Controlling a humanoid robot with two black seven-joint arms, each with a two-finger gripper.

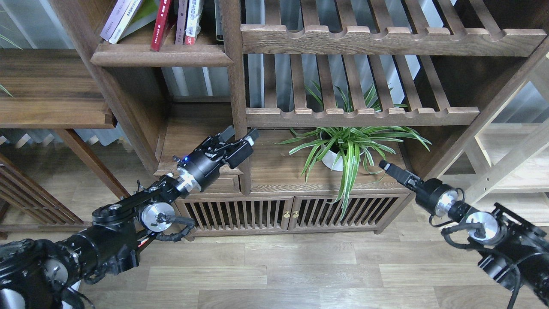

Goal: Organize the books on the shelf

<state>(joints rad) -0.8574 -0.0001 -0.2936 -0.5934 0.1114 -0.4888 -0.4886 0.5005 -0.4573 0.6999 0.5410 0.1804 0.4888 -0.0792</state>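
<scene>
Left hand (240, 138) has both fingers spread apart, clearly parted, nothing between them, hovering in front of the bookcase's (235, 86) vertical post just above the small drawer (223, 183); whether a fingertip touches the post cannot be told. Right hand (385, 165) is seen end-on and dark, fingers can't be separated, so its opening cannot be told; nothing visibly held. It sits near the right front corner of the lower ledge, close to the plant's leaves.

Bookcase, walnut-coloured, fills most of the view. Slatted shelves (360, 116) with scalloped rails on the right half, two levels. Solid shelf (161, 56) with rounded moulded front edge at upper left. Books (158, 19) stand on that shelf, leaning: pale lavender-white spines at far left tilted right, a red one in the middle, more upright spines just right of it, tops cut off by the view's edge. Both hands well apart from the books, lower down.

Spider plant (349, 148) in a white pot on the lower ledge, under the slats. Slatted cabinet doors (291, 212) with brass knobs below. Wood plank floor (300, 270).
</scene>
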